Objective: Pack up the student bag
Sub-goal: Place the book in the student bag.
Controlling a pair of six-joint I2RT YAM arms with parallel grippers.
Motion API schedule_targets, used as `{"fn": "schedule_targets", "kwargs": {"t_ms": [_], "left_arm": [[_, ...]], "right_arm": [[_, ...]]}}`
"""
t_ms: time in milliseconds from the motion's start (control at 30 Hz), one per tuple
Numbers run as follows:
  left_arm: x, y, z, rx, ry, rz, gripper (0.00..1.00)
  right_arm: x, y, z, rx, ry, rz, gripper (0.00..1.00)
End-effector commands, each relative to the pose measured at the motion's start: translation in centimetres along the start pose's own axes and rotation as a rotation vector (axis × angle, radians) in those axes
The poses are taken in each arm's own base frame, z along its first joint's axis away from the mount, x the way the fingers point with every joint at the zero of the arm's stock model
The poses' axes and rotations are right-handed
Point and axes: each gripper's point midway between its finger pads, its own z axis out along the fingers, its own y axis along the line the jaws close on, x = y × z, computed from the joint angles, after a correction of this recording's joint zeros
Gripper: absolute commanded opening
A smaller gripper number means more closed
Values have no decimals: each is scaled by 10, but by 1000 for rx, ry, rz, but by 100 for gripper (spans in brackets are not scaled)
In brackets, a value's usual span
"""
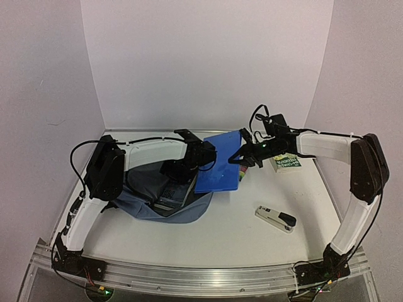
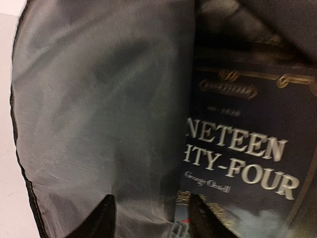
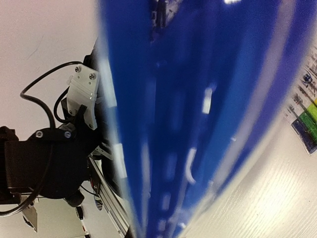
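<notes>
Looking at the student bag (image 1: 146, 204): sprawls left of centre beneath the left arm, mouth gaping rightward. Meets the blue folder (image 1: 217, 165), tilted, long axis running far to near, lower left edge just at that mouth. Shows a book (image 2: 247, 163) inside against grey lining (image 2: 99, 109). Finds the right gripper (image 1: 244, 160) clenched on the folder's right edge, the left gripper (image 2: 151, 220) within the mouth, fingers parted, grasping nothing visible. Calls, probably, for a leftward slide.

Blue folder (image 1: 218, 162), Orwell book (image 2: 247, 163), stapler (image 1: 275, 218), green booklet (image 1: 286, 162), white table (image 1: 252, 251)
</notes>
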Motion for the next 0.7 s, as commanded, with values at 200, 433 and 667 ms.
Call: {"fn": "schedule_targets", "kwargs": {"t_ms": [200, 433, 667], "left_arm": [[52, 83, -10, -229, 219, 175, 15], [17, 87, -50, -72, 125, 17, 0], [-7, 92, -81, 99, 75, -154, 0]], "right_arm": [[-7, 35, -15, -63, -46, -76, 0], [0, 68, -14, -114, -43, -114, 0], [5, 88, 13, -207, -38, -19, 0]]}}
